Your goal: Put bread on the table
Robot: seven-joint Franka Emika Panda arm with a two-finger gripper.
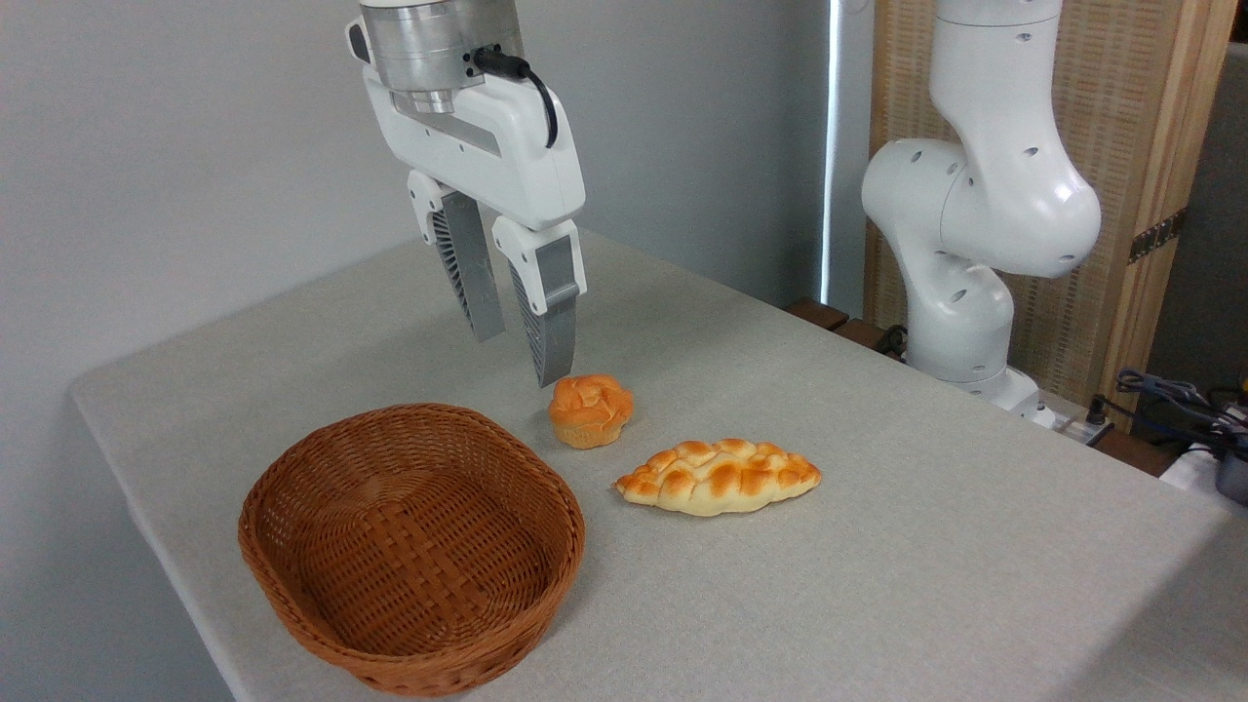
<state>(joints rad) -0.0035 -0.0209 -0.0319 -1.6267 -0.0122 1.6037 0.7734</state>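
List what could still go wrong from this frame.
1. The open gripper hangs just above and left of the small bun; lowering could knock it.
2. The bun sits close to the braided loaf on the table, so a shove might push it into the loaf.
3. The basket lies below the gripper's left side; sideways travel may clip its rim.

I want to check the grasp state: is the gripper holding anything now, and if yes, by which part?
Nothing is held. The gripper hangs open and empty above the table; the bread lies on the cloth.
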